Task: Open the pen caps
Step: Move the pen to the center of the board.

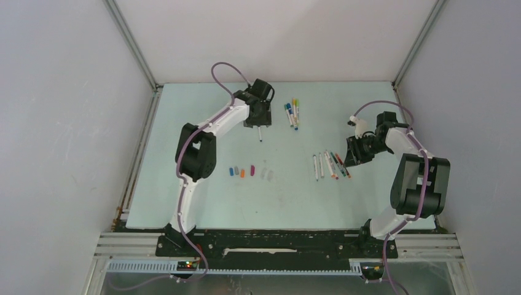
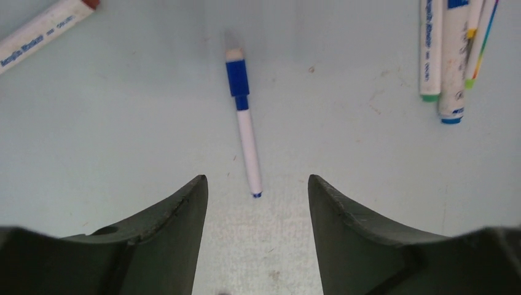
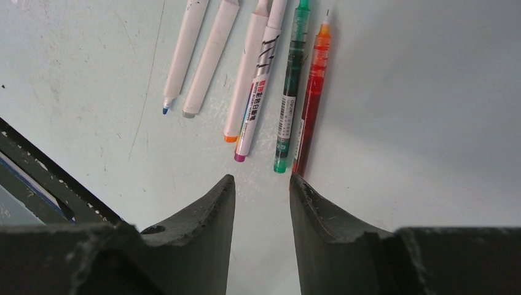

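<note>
My left gripper is open above the table with nothing between its fingers. Just beyond its tips lies a white pen with a blue grip, its far end pale grey; I cannot tell whether that is a cap. From above, this gripper hangs over that pen. Several loose pen caps in blue, orange, purple and grey lie in a row mid-table. My right gripper is open and empty, just short of a fan of several uncapped pens.
A small bunch of pens with green, blue and yellow ends lies at the back centre, also at the upper right of the left wrist view. Another pen crosses that view's upper left corner. Enclosure walls surround the pale table.
</note>
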You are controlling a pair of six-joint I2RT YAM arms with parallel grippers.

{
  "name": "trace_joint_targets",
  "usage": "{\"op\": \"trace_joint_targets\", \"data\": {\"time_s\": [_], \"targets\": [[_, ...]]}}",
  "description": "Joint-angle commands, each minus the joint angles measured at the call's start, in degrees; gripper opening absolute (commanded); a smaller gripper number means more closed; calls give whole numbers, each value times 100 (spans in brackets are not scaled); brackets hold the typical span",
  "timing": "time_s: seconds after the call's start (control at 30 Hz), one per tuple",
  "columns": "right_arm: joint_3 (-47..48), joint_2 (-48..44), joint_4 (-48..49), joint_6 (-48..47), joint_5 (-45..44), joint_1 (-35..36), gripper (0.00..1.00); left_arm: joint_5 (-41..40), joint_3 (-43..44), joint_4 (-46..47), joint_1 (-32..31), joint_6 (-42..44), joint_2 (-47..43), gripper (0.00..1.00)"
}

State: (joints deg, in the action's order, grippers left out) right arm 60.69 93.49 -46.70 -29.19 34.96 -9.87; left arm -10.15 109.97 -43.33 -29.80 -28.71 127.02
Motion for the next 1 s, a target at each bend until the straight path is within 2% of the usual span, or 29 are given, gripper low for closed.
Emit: {"op": "trace_joint_targets", "data": {"time_s": [0.0,0.43,0.97], "targets": [[237,-243,-60,-121,116,11,41,145,876,-400,83,-108,390,62],[251,-253,-82,-137,134,11,41,589,1272,-464,244,-134,892,45],[267,-267,-104,-156,143,20,41,858,1884,-1036,341,-289,1449,33]]}}
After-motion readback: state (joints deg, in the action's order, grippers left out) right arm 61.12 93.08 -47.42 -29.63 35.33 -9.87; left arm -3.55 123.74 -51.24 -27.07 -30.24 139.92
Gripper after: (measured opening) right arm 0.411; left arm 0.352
